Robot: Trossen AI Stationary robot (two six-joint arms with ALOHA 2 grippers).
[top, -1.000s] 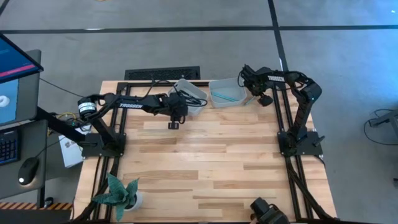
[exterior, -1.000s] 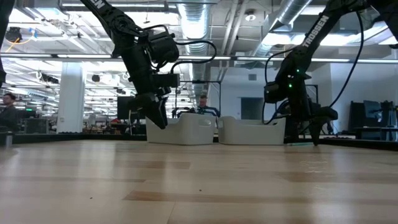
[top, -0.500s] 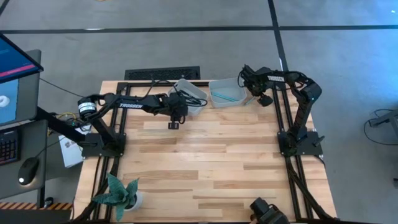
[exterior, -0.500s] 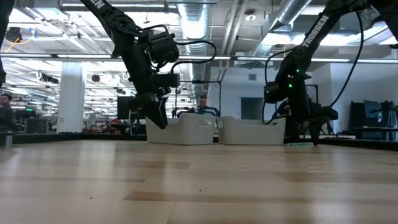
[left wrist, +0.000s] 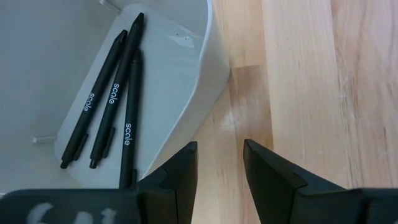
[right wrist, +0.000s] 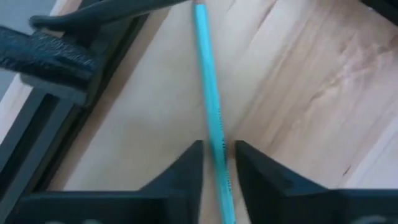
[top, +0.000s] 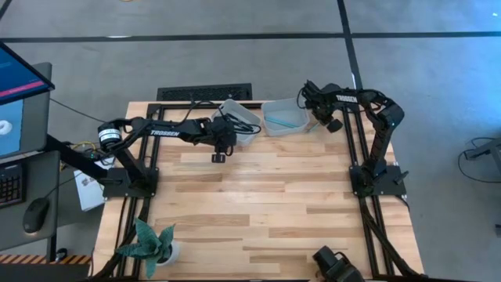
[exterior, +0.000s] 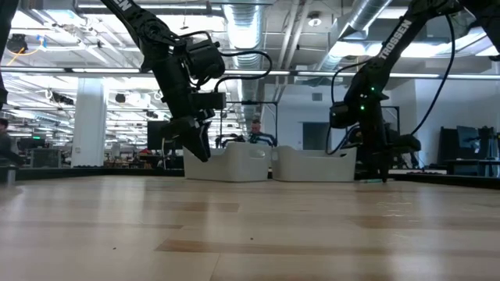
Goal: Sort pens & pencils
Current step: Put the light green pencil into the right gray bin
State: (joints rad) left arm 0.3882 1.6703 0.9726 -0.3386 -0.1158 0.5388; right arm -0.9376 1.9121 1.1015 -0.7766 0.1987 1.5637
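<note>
Three black pens lie in the left white bin. A pale teal pencil lies in the right white bin. Another teal pencil lies on the wood at the table's far right, beside the right bin and the black frame rail. My right gripper is down over it, closing on it. My left gripper hangs open above bare wood, just on the near side of the left bin, with nothing between its fingers. My right gripper has the teal pencil's shaft between its two fingers, not yet pinched. The fingers come from above, pointing down, and lie across the pencil. The pencil stays flat at table level and runs on past the fingertips.
The two bins stand side by side at the table's far edge. A black frame rail runs close to the pencil under my right gripper. A potted plant stands at the near left corner. The wide middle of the wooden table is bare.
My right gripper is closing on the teal pencil: its fingers stood spread in the earlier low views and now stand closer together. It has also shifted slightly toward the right bin. My left gripper has kept still.
</note>
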